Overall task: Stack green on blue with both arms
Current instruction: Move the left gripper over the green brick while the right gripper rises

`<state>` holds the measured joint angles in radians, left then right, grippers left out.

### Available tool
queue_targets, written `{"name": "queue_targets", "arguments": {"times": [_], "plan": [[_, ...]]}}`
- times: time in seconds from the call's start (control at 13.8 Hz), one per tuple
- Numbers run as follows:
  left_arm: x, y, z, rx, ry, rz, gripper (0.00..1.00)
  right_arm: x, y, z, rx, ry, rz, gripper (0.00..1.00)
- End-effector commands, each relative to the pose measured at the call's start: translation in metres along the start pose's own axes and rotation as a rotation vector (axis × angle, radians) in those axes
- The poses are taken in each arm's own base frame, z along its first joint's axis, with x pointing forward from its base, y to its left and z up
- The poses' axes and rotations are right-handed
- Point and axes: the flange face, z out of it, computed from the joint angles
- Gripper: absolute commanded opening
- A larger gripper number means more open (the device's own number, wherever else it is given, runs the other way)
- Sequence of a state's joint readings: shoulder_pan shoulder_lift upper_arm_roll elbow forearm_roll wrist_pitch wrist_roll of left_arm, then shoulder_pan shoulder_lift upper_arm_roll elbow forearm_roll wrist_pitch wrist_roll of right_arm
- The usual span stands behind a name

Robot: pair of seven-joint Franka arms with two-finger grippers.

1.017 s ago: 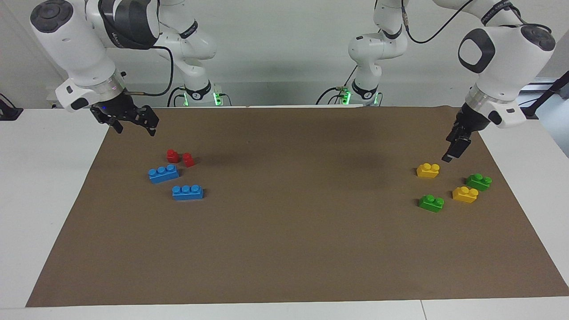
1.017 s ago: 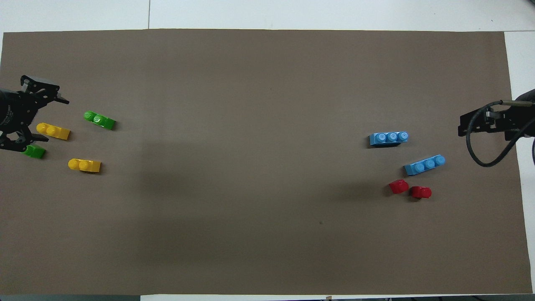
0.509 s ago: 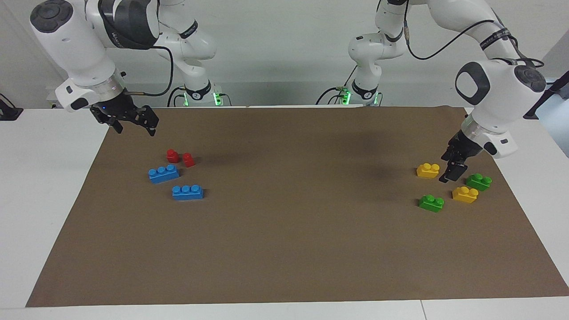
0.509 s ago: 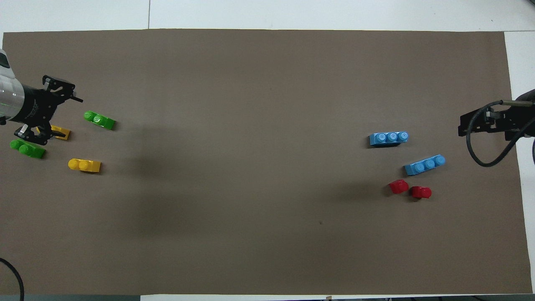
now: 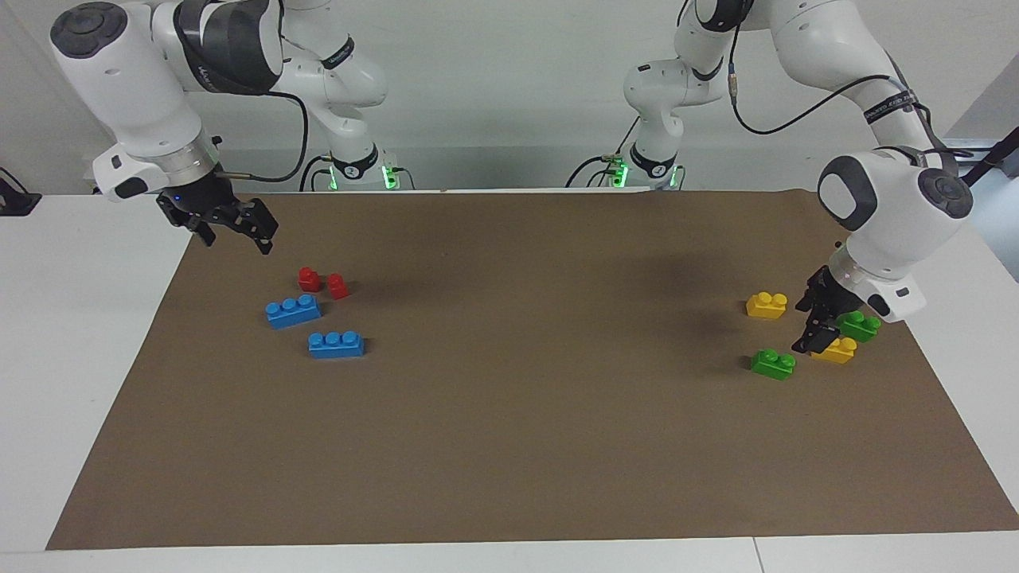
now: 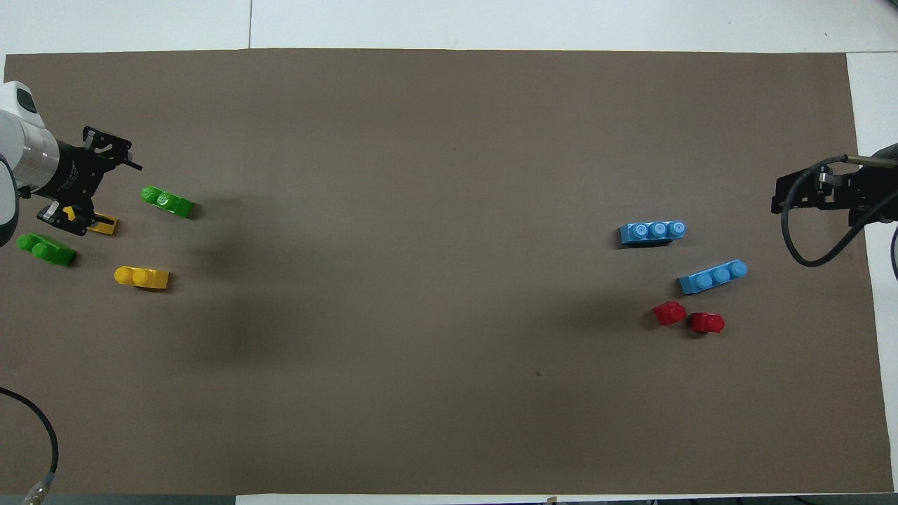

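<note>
My left tool [image 5: 820, 330], spread wide, hangs low over a yellow brick [image 5: 836, 350] between the two green bricks [image 5: 773, 364] [image 5: 858, 325], while my right tool [image 5: 235, 231] waits released above the bench [image 5: 509, 446] near the two blue bricks [image 5: 293, 310] [image 5: 336, 344].

You have two big white arms, the left arm [image 5: 892, 207] and the right arm [image 5: 135, 87], with round joints and dark grey bands. Each ends in a black gripper, the left gripper [image 5: 820, 322] and the right gripper [image 5: 227, 223]. Thin black cables loop along both arms, and small green lights glow at their bases.
</note>
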<state>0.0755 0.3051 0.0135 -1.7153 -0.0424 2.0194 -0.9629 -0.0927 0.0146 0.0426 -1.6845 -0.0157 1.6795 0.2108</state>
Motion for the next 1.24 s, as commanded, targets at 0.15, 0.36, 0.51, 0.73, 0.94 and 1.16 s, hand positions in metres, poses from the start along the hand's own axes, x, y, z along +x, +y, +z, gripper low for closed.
{"name": "queue_targets", "arguments": {"times": [0.15, 0.36, 0.51, 0.73, 0.94, 1.16], "plan": [[0.014, 0.011, 0.023, -0.015, 0.052, -0.11, 1.0, 0.016, -0.002, 0.029, 0.059, -0.022, 0.305, 1.0], [0.016, 0.013, 0.031, -0.037, 0.065, -0.128, 1.0, 0.032, 0.008, 0.044, 0.146, -0.039, 0.571, 1.0], [0.018, 0.014, 0.041, -0.046, 0.069, -0.159, 1.0, 0.044, 0.006, 0.058, 0.196, -0.058, 0.7, 1.0], [0.019, 0.017, 0.052, -0.062, 0.076, -0.183, 1.0, 0.066, 0.013, 0.096, 0.3, -0.135, 0.867, 1.0], [0.014, 0.011, 0.074, -0.054, 0.079, -0.178, 1.0, 0.074, 0.008, 0.127, 0.364, -0.243, 1.036, 0.99], [0.012, 0.007, 0.082, -0.041, 0.075, -0.197, 1.0, 0.072, 0.006, 0.155, 0.39, -0.305, 1.133, 0.99]]}}
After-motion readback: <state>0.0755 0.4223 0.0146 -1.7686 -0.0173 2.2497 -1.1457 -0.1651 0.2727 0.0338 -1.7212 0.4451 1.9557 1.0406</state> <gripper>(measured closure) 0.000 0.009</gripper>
